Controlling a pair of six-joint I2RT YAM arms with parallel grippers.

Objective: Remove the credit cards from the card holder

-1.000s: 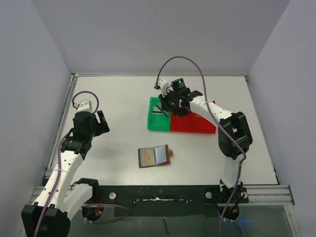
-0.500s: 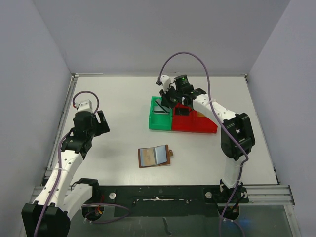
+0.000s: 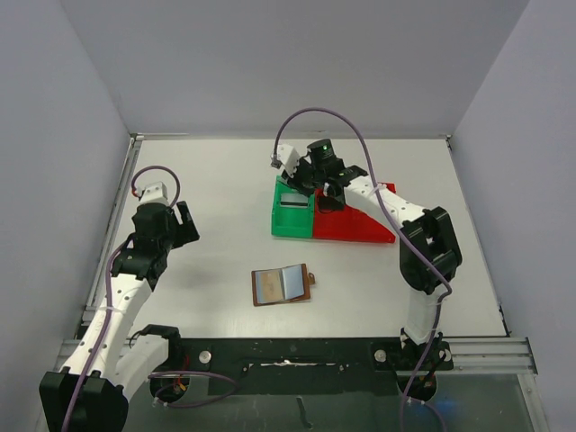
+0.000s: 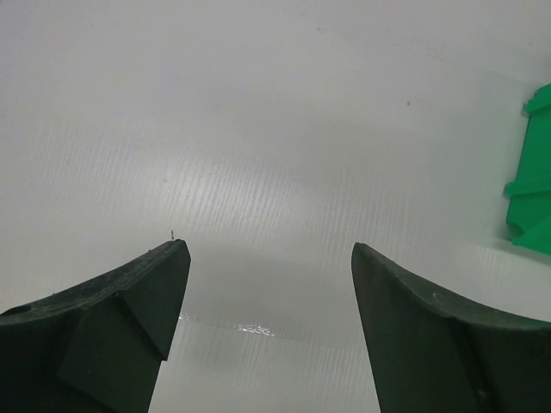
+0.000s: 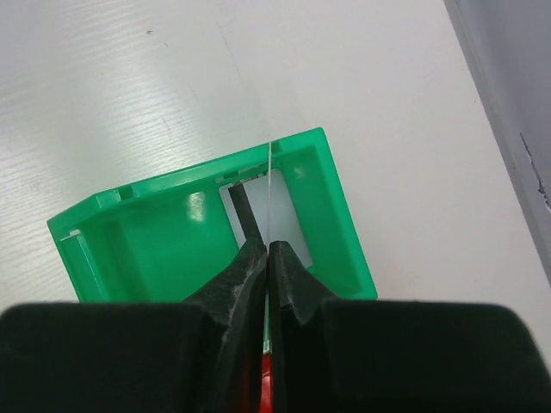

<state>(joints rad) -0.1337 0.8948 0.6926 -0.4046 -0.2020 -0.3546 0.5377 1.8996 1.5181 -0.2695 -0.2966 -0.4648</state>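
Look first to the card holder (image 3: 283,285): spread open and flat on the near middle of the desk (image 3: 207,180), grey-blue lining up, little tab to the right, touched by neither arm. No card seen poking from its pockets in the top view, though too small there to be sure.

Of the credit cards, find a pale grey card (image 3: 292,200) lying flat in the green tray (image 3: 288,230) at the far middle. On it in the right wrist view, note a dark strip (image 5: 246,211), its magnetic stripe. Find a second, a thin card (image 5: 270,185), pinched edge-on in the right claw (image 5: 269,247), which is clamped tight on it and hovers just above the green tray's open top. Cannot tell its colour from the edge alone.

Leave aside the left claw (image 4: 269,258): gaping wide, holding nothing, over bare desk at the left, well apart from everything. Note also the red tray (image 3: 360,229), touching the green one on its right side.

Judged as the drop-off step, late in the task: extraction seemingly done, delivery of the last card pending. Next calls for lowering a little, keeping the card inside the tray walls, then parting the fingers to let it fall beside the other and not on the rim.

No brand, label or readable writing anywhere.
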